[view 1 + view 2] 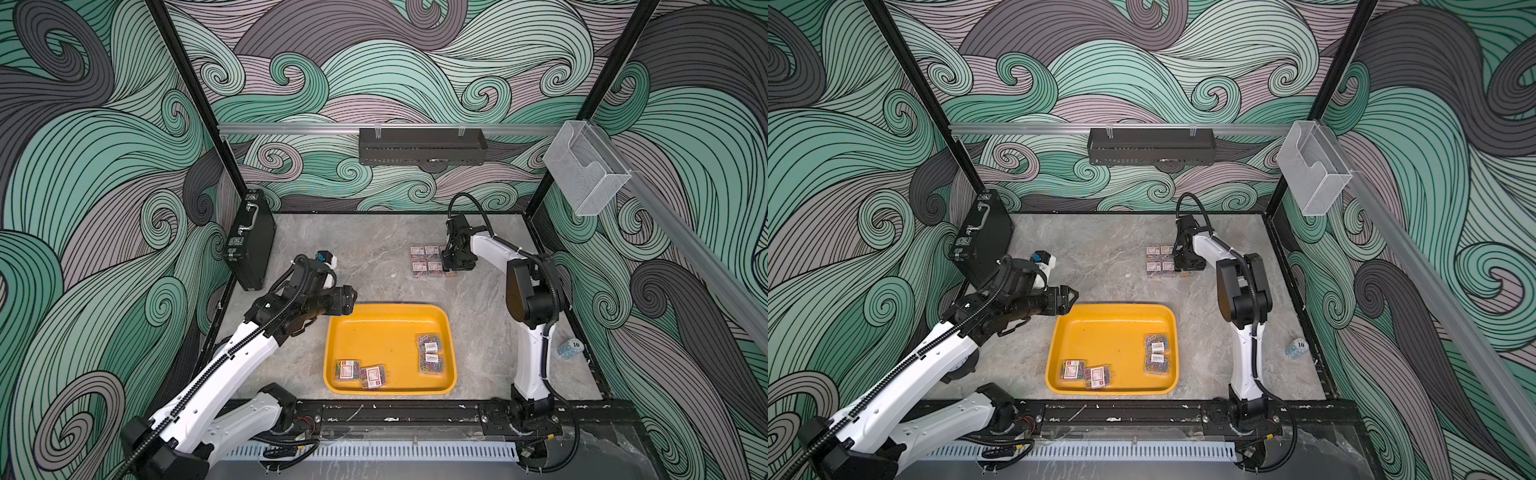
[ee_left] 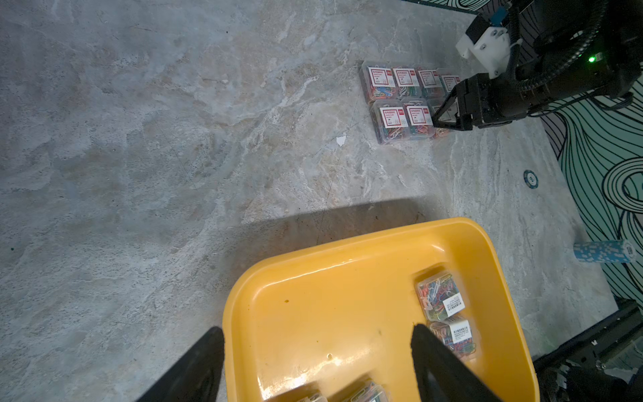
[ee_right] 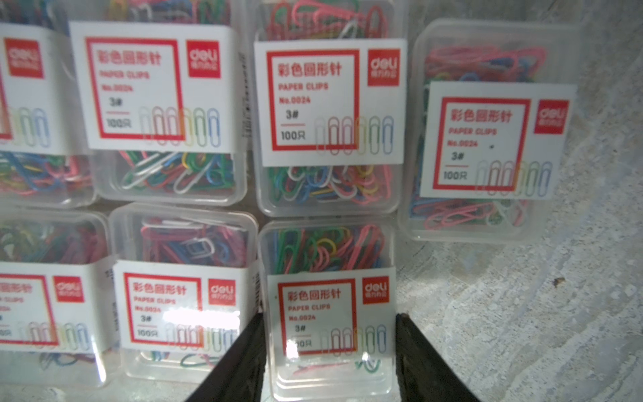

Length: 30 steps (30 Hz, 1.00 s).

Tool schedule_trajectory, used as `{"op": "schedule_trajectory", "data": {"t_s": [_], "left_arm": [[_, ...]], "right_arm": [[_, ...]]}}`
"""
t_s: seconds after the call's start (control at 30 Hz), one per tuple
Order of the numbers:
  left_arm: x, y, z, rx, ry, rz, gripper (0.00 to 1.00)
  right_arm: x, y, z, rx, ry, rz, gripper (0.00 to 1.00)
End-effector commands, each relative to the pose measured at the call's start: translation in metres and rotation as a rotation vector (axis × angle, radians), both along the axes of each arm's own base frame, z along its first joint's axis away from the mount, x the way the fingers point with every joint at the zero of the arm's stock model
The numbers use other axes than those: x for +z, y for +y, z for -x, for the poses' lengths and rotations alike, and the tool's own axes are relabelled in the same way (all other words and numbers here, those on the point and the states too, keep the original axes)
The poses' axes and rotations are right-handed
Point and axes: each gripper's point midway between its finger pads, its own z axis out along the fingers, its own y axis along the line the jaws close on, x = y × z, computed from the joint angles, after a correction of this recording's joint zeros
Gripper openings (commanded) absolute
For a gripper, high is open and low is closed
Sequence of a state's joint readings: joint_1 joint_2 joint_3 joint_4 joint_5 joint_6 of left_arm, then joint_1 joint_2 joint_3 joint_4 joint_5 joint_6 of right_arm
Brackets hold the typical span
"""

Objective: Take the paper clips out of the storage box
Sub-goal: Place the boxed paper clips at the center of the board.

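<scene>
The yellow-orange storage box (image 1: 390, 308) (image 2: 348, 240) lies near the table's front and holds several clear boxes of paper clips (image 1: 348, 370) (image 1: 430, 353) (image 2: 440, 296). More boxes of paper clips (image 1: 426, 262) (image 2: 393, 101) lie in two rows on the table behind it. My right gripper (image 1: 455, 268) (image 3: 330, 316) points down at the right end of the nearer row. Its fingers straddle the end box (image 3: 327, 257), which rests on the table; one finger stands a sliver off its side. My left gripper (image 1: 351, 299) (image 2: 317, 327) hovers open and empty at the tray's far-left corner.
A black briefcase (image 1: 249, 241) leans at the left wall. A black rack (image 1: 422, 145) hangs on the back wall and a white wire-mesh holder (image 1: 582, 166) on the right rail. A stack of blue poker chips (image 1: 569, 347) lies by the right arm's base.
</scene>
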<state>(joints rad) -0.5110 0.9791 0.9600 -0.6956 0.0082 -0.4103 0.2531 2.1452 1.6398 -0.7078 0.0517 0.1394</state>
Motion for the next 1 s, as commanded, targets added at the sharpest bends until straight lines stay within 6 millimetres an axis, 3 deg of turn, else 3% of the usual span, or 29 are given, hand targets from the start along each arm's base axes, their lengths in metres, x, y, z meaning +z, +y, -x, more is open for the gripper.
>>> {"op": "schedule_trajectory", "data": {"t_s": [0.0,0.43,0.67,0.97], "left_arm": [[-0.001,0.003,0.001,-0.006,0.007,-0.027,0.82],[0.004,0.0,-0.002,-0.011,0.0,-0.019,0.82],[0.006,0.0,-0.002,-0.012,-0.004,-0.016,0.82],[0.008,-0.002,-0.003,-0.016,-0.008,-0.012,0.82]], "right_arm": [[0.008,-0.001,-0.003,-0.016,-0.005,-0.016,0.6],[0.034,-0.01,0.007,-0.015,-0.045,-0.009,0.61],[0.029,-0.021,0.022,-0.013,-0.02,0.015,0.5],[0.01,-0.028,0.039,0.003,0.037,0.035,0.48]]}}
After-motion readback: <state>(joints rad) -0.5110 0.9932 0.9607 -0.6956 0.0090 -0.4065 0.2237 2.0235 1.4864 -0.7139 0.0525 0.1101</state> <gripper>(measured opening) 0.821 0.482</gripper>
